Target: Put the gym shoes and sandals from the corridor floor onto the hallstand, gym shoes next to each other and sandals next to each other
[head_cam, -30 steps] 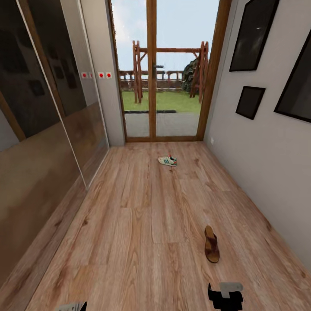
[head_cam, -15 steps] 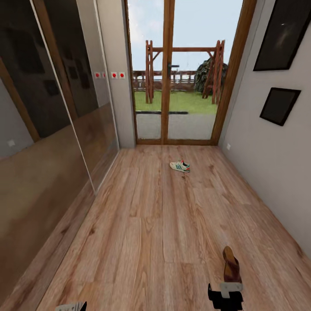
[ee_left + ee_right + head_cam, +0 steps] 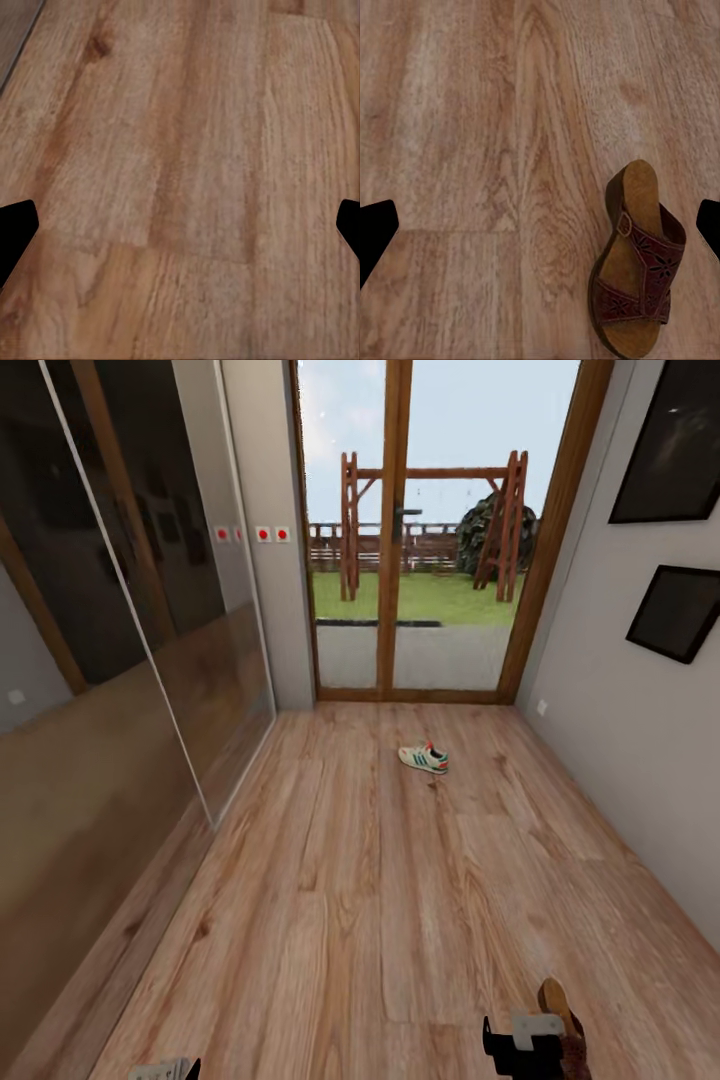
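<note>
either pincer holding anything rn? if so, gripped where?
Nothing held. Left pincer is open over bare corridor floor. Right pincer is open above the floor; a sandal lies there, untouched.

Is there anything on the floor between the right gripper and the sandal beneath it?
Nothing visible. In the right wrist view the sandal lies alone on bare corridor floor, off to one side of the open jaws' centre line rather than between them. In the head view the right gripper hangs just beside it.
</note>
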Available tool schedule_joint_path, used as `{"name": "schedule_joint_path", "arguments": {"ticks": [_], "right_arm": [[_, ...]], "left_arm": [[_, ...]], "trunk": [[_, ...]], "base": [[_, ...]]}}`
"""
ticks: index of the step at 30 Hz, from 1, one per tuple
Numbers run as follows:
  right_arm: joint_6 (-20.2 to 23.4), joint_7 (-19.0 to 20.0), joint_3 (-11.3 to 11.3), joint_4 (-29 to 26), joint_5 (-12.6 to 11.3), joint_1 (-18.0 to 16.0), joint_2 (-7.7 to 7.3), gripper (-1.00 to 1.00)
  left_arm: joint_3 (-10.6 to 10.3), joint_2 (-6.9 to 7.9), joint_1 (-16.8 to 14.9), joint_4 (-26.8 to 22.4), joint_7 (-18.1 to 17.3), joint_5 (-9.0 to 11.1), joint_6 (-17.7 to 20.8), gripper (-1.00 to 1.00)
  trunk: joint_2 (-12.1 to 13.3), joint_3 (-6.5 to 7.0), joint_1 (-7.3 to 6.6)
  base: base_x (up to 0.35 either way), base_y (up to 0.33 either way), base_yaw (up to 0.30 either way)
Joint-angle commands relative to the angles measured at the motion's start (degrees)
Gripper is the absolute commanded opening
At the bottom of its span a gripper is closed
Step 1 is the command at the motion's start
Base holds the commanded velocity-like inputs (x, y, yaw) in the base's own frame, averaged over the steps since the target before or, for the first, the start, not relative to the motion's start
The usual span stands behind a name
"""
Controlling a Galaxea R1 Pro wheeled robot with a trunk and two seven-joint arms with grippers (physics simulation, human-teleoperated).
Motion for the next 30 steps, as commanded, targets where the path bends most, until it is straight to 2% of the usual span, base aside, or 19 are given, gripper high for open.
{"name": "schedule_joint_path", "arguments": {"ticks": [1,30], "right_arm": [[-0.2,-0.2,-0.5,0.1,0.6,0.0,-0.01,1.0],[-0.2,-0.2,-0.5,0.1,0.7,0.0,-0.06,1.0]], "left_arm": [[0.2,-0.02,0.0,0.1,-0.6,0.5,0.0,1.0],[0.2,-0.05,0.0,0.1,-0.6,0.5,-0.1,1.0]], "trunk": [[0.0,-0.05,0.02],[0.0,-0.05,0.02]], "base": [[0.334,0.0,0.002],[0.334,0.0,0.0]]}}
